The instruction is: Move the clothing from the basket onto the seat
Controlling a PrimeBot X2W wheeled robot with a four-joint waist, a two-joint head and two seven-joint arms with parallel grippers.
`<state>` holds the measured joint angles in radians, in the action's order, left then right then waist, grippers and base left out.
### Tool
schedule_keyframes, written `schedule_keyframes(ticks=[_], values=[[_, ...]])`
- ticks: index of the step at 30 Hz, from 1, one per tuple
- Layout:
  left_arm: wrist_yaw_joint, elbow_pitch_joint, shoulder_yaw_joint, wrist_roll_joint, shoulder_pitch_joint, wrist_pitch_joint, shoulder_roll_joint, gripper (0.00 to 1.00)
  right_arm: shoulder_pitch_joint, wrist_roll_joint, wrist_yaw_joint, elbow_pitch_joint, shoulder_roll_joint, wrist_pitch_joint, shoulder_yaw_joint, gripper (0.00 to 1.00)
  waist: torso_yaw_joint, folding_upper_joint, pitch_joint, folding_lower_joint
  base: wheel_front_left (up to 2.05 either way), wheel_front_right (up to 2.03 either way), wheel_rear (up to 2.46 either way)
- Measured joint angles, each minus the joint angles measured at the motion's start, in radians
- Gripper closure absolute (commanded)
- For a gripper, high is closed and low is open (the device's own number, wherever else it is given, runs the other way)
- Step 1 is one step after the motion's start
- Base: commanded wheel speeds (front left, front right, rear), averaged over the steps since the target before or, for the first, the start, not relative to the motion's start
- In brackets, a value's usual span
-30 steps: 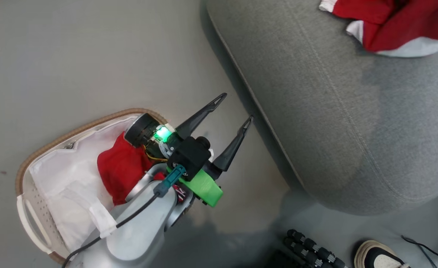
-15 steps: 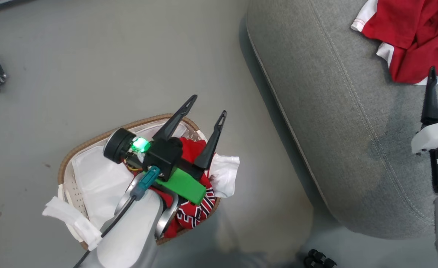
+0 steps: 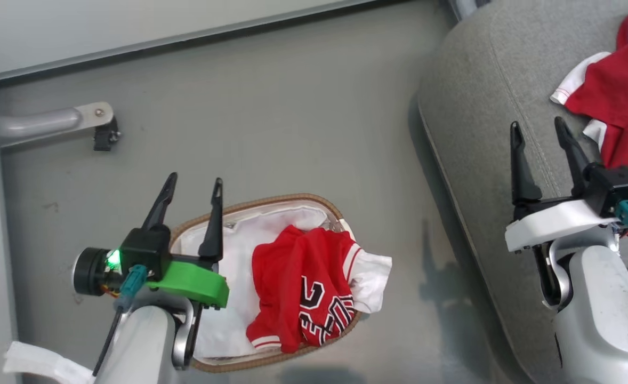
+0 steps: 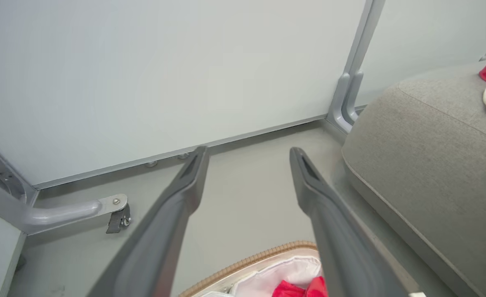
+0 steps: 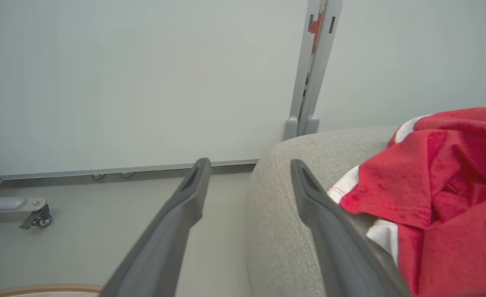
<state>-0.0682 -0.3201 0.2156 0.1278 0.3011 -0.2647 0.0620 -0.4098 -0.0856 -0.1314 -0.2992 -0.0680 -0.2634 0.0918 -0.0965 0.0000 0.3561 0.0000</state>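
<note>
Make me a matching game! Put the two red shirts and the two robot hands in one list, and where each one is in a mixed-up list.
Things:
1. numbered jersey
2. other red jersey
3. left gripper
4. right gripper

Places:
A. open, at the edge of the seat
B. lying in the basket
C. open, by the basket's left end
D. lying on the seat

Pairs: 1-B, 2-D, 3-C, 4-A.
</note>
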Motion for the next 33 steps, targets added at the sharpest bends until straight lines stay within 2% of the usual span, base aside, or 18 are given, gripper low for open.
schedule_keyframes(ticks=[7, 14, 24, 33], values=[[0.008, -0.021, -0.108, -0.008, -0.085, 0.000, -0.007, 0.00, 0.066, -0.038, 0.000, -0.030, 0.015, 0.000, -0.040, 0.00, 0.069, 0.0000, -0.091, 0.0000, 0.00, 0.00, 0.00], [0.016, -0.035, -0.155, -0.010, -0.180, 0.000, -0.010, 0.00, 0.150, -0.028, 0.000, -0.052, 0.017, 0.000, -0.061, 0.00, 0.112, 0.0000, -0.184, -0.0001, 0.00, 0.00, 0.00], [0.015, -0.029, -0.133, 0.011, -0.251, 0.000, -0.011, 0.00, 0.216, -0.026, 0.000, -0.054, 0.018, 0.000, -0.056, 0.00, 0.137, 0.0000, -0.256, -0.0001, 0.00, 0.00, 0.00], [-0.015, -0.076, -0.036, 0.042, -0.189, 0.000, -0.012, 0.00, 0.164, -0.028, 0.000, -0.012, 0.019, 0.000, -0.070, 0.00, 0.118, 0.0000, -0.203, -0.0001, 0.00, 0.00, 0.00]])
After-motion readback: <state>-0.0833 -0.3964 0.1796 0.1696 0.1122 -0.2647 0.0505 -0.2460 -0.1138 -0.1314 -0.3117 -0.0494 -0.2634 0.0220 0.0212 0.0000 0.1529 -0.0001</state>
